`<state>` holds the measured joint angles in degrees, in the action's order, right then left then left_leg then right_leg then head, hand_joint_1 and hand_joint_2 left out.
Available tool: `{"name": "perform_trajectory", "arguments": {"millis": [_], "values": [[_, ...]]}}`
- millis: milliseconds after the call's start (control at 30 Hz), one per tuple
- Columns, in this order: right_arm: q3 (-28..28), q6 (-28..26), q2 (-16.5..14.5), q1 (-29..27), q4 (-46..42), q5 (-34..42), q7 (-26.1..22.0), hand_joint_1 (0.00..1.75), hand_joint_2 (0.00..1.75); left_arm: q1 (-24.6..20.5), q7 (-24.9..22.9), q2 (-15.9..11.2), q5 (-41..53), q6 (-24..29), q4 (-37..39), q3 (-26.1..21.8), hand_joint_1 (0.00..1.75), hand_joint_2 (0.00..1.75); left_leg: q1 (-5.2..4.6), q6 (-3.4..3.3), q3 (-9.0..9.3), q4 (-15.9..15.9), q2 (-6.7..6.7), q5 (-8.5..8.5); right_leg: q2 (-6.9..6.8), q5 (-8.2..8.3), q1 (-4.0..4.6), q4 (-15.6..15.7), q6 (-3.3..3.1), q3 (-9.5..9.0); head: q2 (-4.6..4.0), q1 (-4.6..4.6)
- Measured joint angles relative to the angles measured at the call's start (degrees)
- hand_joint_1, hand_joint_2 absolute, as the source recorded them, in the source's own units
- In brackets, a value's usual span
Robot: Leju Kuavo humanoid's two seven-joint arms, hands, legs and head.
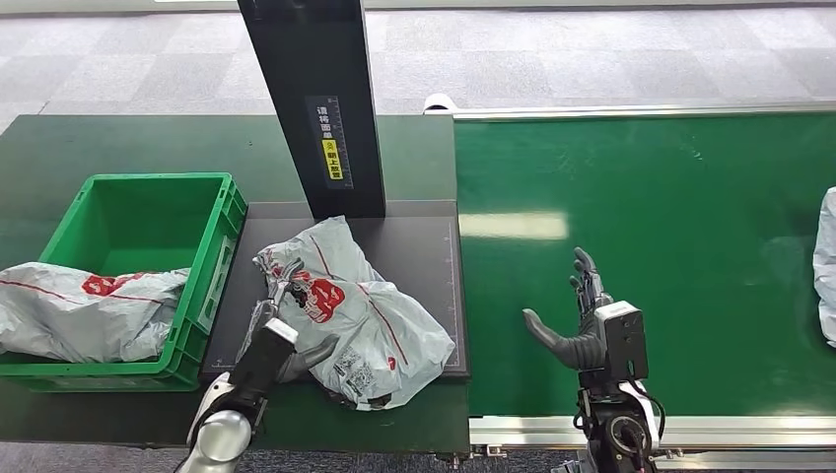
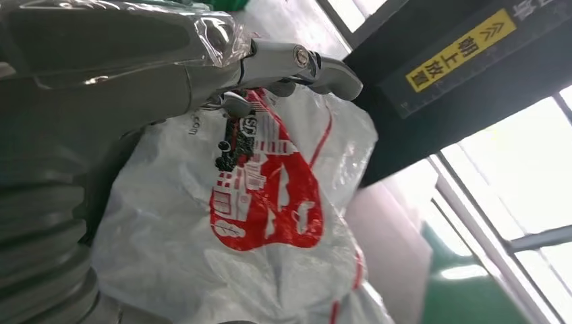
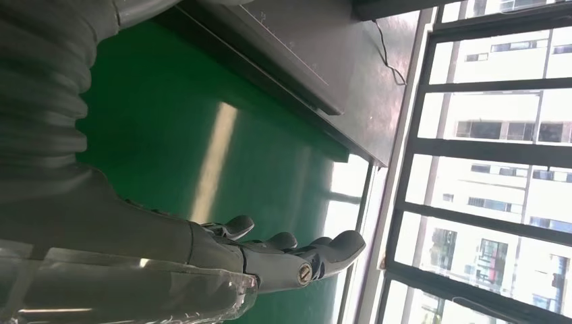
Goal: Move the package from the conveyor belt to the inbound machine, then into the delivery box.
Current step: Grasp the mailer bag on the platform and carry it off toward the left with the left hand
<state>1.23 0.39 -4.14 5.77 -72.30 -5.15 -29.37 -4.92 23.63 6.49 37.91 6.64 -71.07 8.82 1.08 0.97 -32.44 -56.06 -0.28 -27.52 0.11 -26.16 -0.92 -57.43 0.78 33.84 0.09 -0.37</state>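
Note:
A grey plastic package (image 1: 370, 320) with a red print lies crumpled on the dark plate of the inbound machine (image 1: 419, 241). My left hand (image 1: 283, 320) comes in over its near left side, fingers on top and thumb against the lower part, and is still open. In the left wrist view the fingers (image 2: 297, 64) lie across the top of the package (image 2: 270, 202). My right hand (image 1: 584, 317) hovers open over the green conveyor belt (image 1: 680, 207) with nothing in it; in the right wrist view the hand (image 3: 283, 260) is spread above the belt (image 3: 168, 128).
A green delivery box (image 1: 158, 180) stands left of the machine, with another grey package (image 1: 79, 310) lying over its near rim. The machine's black column (image 1: 315, 99) rises behind the plate. A further white package (image 1: 826, 266) sits at the belt's right edge.

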Motion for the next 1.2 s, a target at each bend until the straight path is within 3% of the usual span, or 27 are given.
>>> {"name": "perform_trajectory", "arguments": {"millis": [100,233,367,667,700,800,833,1200], "values": [[-0.95,0.31,-0.18,-0.72,-1.13,-0.19,0.27,0.0,1.75,-0.85,-4.42,-0.28,9.14,2.32,1.46,1.62,0.0,1.75,-0.01,0.0,-0.01,0.0,-0.01,-0.01,0.0,0.0,-0.01,0.0,0.0,0.01,0.0,0.0],[-1.96,0.89,-0.41,-0.85,-1.81,-0.48,0.47,0.0,1.75,-2.96,-9.77,-0.38,16.93,2.5,5.08,3.75,0.0,0.0,-0.01,0.0,-0.01,0.0,0.0,-0.01,0.0,0.0,-0.01,0.0,0.0,0.0,0.0,-0.01],[-2.66,1.26,-0.72,-0.87,-2.06,-0.83,0.51,0.0,1.75,-4.76,-12.23,-0.33,19.52,3.49,8.67,4.56,0.0,0.0,0.0,0.0,0.04,0.0,0.0,0.0,0.0,0.0,0.0,0.0,0.0,-0.03,0.0,-0.01],[-3.33,1.32,-1.13,-1.09,-2.23,-0.98,0.53,0.0,1.75,-6.17,-12.66,-0.07,19.84,3.79,12.14,4.79,0.0,0.0,0.0,0.0,0.05,0.0,-0.01,0.0,0.0,0.0,0.0,0.0,0.0,-0.07,0.0,0.0],[-3.4,1.37,-1.16,-1.1,-2.23,-1.06,0.56,0.0,1.75,-6.22,-12.66,-0.05,19.99,3.77,12.3,4.78,0.32,0.0,0.0,0.0,0.05,0.0,-0.01,0.0,0.0,0.0,0.0,0.0,0.0,-0.07,0.0,-0.01],[-3.68,1.6,-1.36,-1.1,-2.23,-1.5,0.69,0.0,1.75,-6.31,-12.73,-0.03,21.49,4.13,12.77,4.75,1.6,0.0,0.0,0.0,0.05,0.0,-0.01,0.0,0.0,0.0,0.0,0.0,0.0,-0.07,0.0,-0.01],[-3.76,1.66,-1.45,-1.1,-2.23,-1.62,0.73,0.0,1.75,-6.32,-12.76,-0.02,22.24,4.65,12.93,4.75,1.71,0.0,0.0,0.0,0.06,0.0,-0.01,0.0,0.0,0.0,0.0,0.0,0.0,-0.07,0.0,-0.01],[-4.87,1.78,-1.98,-2.07,-3.52,-1.68,0.76,0.0,1.75,-6.11,-9.86,0.59,28.21,18.77,13.22,4.58,1.75,0.0,0.0,0.0,0.03,0.0,0.01,-0.01,0.0,0.0,0.0,0.0,0.0,-0.03,0.0,0.0]]}}
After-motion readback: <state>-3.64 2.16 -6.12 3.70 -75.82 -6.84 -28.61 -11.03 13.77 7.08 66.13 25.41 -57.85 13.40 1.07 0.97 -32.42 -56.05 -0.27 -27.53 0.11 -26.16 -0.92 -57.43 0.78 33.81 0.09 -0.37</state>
